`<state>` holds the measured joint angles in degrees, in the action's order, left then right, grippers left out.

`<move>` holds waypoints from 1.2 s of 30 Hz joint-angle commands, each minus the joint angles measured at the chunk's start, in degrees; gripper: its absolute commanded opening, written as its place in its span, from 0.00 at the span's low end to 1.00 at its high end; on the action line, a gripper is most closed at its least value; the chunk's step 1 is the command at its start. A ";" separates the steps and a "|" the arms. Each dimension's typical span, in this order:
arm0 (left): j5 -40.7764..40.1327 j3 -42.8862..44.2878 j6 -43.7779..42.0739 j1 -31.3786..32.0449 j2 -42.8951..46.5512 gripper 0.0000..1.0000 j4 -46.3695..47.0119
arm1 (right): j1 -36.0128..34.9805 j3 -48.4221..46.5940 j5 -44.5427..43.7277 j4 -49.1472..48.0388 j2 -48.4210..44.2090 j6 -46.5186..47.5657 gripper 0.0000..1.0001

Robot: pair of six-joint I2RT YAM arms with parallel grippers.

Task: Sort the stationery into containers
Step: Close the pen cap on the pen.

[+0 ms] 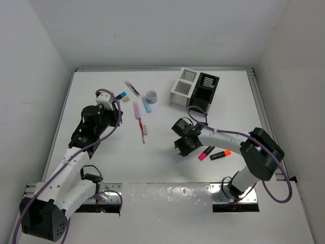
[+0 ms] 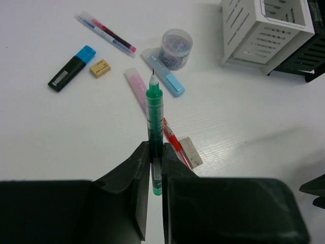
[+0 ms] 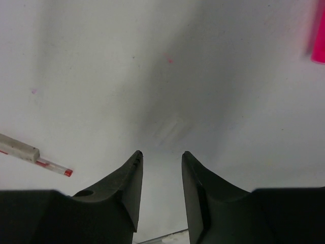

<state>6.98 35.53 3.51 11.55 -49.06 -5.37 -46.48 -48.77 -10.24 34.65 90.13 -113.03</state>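
Left jaws are pressed together on the green pen (image 2: 154, 109), gripping its rear part so that most of the barrel and the fine tip project forward, clear of the surface (image 1: 162, 173). The barrel is thin, smooth, translucent plastic. With so short a grip it is judged liable to pivot or slide, and the exposed tip can catch a slat or the rim of the white container (image 2: 264, 35) if lowered off-centre. Ahead of the pen, on the surface, lie a black highlighter with a blue end (image 2: 72, 68), a beige block eraser (image 2: 100, 67), a slim clear pen (image 2: 106, 33), a pastel pink stick (image 2: 136, 84), a pastel blue stick (image 2: 165, 76), a round clear tub (image 2: 176, 47), and a red pen (image 2: 175, 142) touching a small flat beige strip (image 2: 191, 151). The white bin and the black container (image 2: 304, 61) are square, slatted and look light, so a sideways push could shift them. Right jaws stand spread and empty over bare surface, near the pink highlighter (image 1: 205, 153) and the orange highlighter (image 1: 221, 154), which lie just beside each other; closing on one may knock the other. Both arms share the route to the bins, so contact between them is a risk.
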 commanded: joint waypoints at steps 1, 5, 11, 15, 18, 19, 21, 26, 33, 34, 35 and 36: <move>-0.74 -0.46 0.62 -0.30 1.42 0.00 2.29 | 0.60 -2.38 1.10 1.64 1.72 -7.99 0.35; -1.09 -0.72 0.62 -0.30 1.60 0.00 2.03 | 0.78 -2.47 0.13 1.64 3.03 -8.43 0.34; -1.18 -0.64 0.80 -0.39 1.68 0.00 2.11 | 0.25 -1.59 1.19 1.21 5.23 -9.31 0.34; -1.80 -0.55 0.62 -0.56 1.68 0.00 1.94 | 0.07 -0.27 1.36 0.76 6.29 -10.19 0.32; -1.97 -0.55 0.62 -0.65 1.51 0.00 1.94 | 0.34 -0.09 0.75 0.33 7.16 -9.75 0.25; -1.97 -0.55 0.62 -0.65 1.51 0.00 1.94 | 0.42 -0.09 0.57 0.41 7.17 -9.58 0.21; -2.15 -0.55 0.62 -0.65 1.60 0.00 2.11 | 0.69 0.08 0.40 0.33 7.34 -9.14 0.15; -2.33 -0.46 0.27 -0.65 1.42 0.00 2.11 | 1.65 1.66 -0.39 -1.16 6.99 -5.98 0.00; 6.42 -0.20 -3.15 -0.74 0.72 0.00 1.85 | 2.89 -3.49 -7.33 -15.30 3.66 24.38 0.00; 9.16 -0.02 -5.42 -0.74 0.63 0.00 1.85 | 2.89 -5.35 -7.95 -18.19 3.13 37.23 0.00; 11.71 0.24 -7.79 -0.74 0.37 0.00 1.68 | 2.71 -7.19 -8.91 -19.18 2.60 43.45 0.00; 18.35 1.11 -9.12 -0.65 0.19 0.00 1.33 | 2.62 -10.95 -9.18 -19.97 1.55 48.21 0.00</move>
<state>12.75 34.83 -0.08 11.46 -48.73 -5.43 -43.75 -51.42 -14.72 24.34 96.18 -88.75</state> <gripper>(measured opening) 0.085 0.142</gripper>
